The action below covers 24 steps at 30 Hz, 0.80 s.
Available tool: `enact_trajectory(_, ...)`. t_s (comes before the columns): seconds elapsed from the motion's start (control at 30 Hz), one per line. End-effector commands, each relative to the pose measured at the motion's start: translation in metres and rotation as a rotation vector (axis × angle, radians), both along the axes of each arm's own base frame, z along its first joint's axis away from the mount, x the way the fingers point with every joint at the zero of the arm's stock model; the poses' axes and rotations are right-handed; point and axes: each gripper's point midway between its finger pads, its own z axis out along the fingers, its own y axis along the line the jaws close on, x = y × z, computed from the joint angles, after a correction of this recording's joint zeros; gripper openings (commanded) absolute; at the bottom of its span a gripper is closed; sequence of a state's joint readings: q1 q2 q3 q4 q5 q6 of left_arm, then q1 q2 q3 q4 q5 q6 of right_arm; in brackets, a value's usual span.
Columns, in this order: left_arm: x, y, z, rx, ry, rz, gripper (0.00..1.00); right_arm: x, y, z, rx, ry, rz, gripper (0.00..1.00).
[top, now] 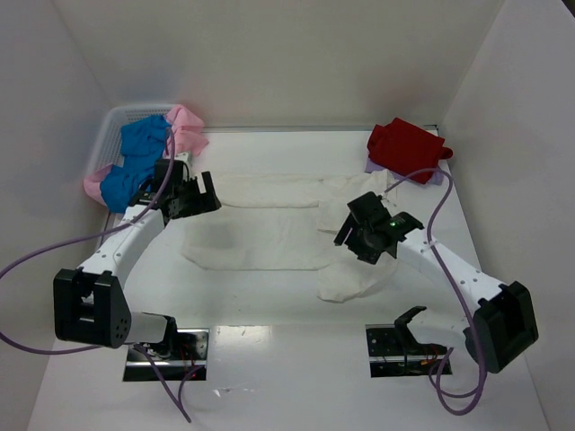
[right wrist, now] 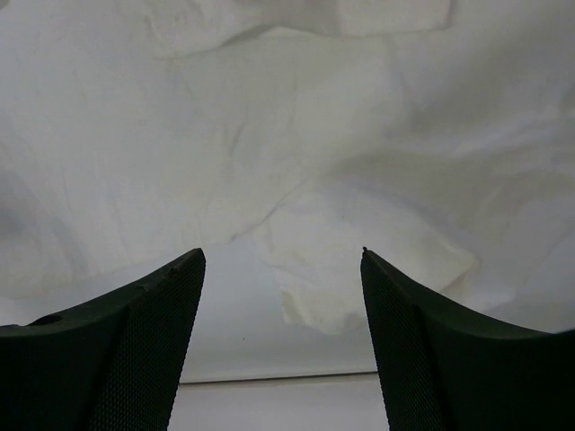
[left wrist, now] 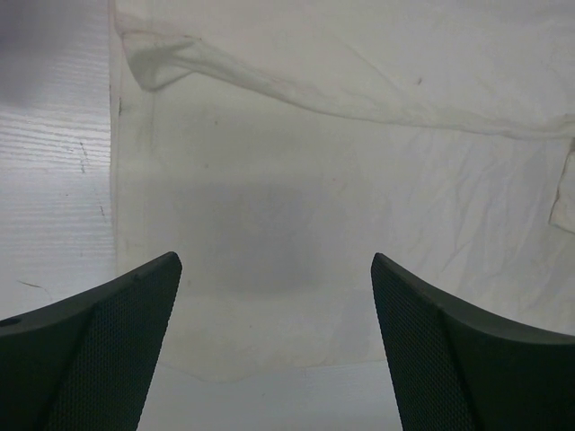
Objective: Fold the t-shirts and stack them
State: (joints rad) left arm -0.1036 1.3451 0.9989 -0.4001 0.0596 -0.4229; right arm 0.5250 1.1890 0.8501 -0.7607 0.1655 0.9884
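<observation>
The cream-white t-shirt [top: 260, 238] lay spread across the middle of the table [top: 287, 377], one end bunched under the right arm; the left gripper [left wrist: 275, 258] hovered over its left end, jaws wide and empty; the right gripper [right wrist: 281, 252] gaped likewise above the rumpled lump. To my eye, a pinch there might catch only one layer, or drag the whole shirt askew; the red t-shirt [top: 406, 148] sat folded at the far right, well apart.
</observation>
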Motion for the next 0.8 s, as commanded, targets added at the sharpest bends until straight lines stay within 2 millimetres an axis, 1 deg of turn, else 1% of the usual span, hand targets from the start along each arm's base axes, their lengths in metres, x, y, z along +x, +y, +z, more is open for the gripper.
enact_trajectory(0.0, 0.004, -0.008, 0.004, -0.040, -0.022, -0.022, 0.94, -0.029, -0.014, 0.001, -0.040, 0.057, -0.108, 0.80)
enact_trajectory(0.07, 0.004, -0.010, 0.000, -0.042, -0.012, -0.035, 0.95, -0.046, -0.017, -0.006, -0.064, 0.101, -0.125, 0.81)
enact_trajectory(0.1, 0.004, -0.010, 0.000, -0.042, -0.011, -0.035, 0.95, -0.047, -0.018, -0.006, -0.068, 0.103, -0.127, 0.81)
enact_trajectory(0.13, 0.004, -0.010, -0.004, -0.041, 0.000, -0.035, 0.95, -0.058, -0.023, -0.007, -0.106, 0.116, -0.147, 0.82)
enact_trajectory(0.17, 0.004, -0.010, -0.004, -0.041, 0.001, -0.035, 0.95, -0.062, -0.023, -0.006, -0.109, 0.118, -0.137, 0.84)
enact_trajectory(0.2, 0.004, -0.010, -0.008, -0.040, 0.013, -0.035, 0.95, -0.063, -0.023, -0.006, -0.097, 0.127, -0.180, 0.84)
enact_trajectory(0.23, 0.004, -0.011, -0.010, -0.044, 0.020, -0.039, 0.95, -0.065, -0.023, -0.003, -0.096, 0.129, -0.182, 0.84)
enact_trajectory(0.3, 0.005, -0.011, -0.010, -0.046, 0.017, -0.041, 0.95, -0.059, -0.023, 0.000, -0.118, 0.112, -0.205, 0.85)
enact_trajectory(0.37, 0.006, -0.013, -0.013, -0.048, 0.024, -0.051, 0.95, -0.058, -0.025, -0.008, -0.159, 0.135, -0.208, 0.85)
enact_trajectory(0.43, 0.006, -0.013, -0.017, -0.045, 0.034, -0.054, 0.95, -0.054, -0.027, -0.013, -0.189, 0.132, -0.214, 0.87)
enact_trajectory(0.47, 0.008, -0.013, -0.019, -0.045, 0.034, -0.054, 0.95, -0.048, -0.025, -0.011, -0.190, 0.114, -0.219, 0.87)
enact_trajectory(0.5, 0.010, -0.014, -0.015, -0.052, 0.025, -0.060, 0.95, -0.047, -0.026, -0.010, -0.196, 0.108, -0.221, 0.87)
enact_trajectory(0.57, 0.010, -0.015, -0.022, -0.051, 0.045, -0.059, 0.95, -0.045, -0.029, -0.008, -0.203, 0.096, -0.249, 0.87)
enact_trajectory(0.63, 0.010, -0.015, -0.023, -0.051, 0.047, -0.059, 0.95, -0.050, -0.034, -0.007, -0.190, 0.091, -0.279, 0.87)
enact_trajectory(0.7, 0.010, -0.015, -0.026, -0.050, 0.057, -0.059, 0.95, -0.051, -0.032, -0.008, -0.158, 0.086, -0.306, 0.87)
enact_trajectory(0.77, 0.011, -0.016, -0.026, -0.054, 0.058, -0.063, 0.95, -0.054, -0.034, -0.013, -0.163, 0.101, -0.318, 0.87)
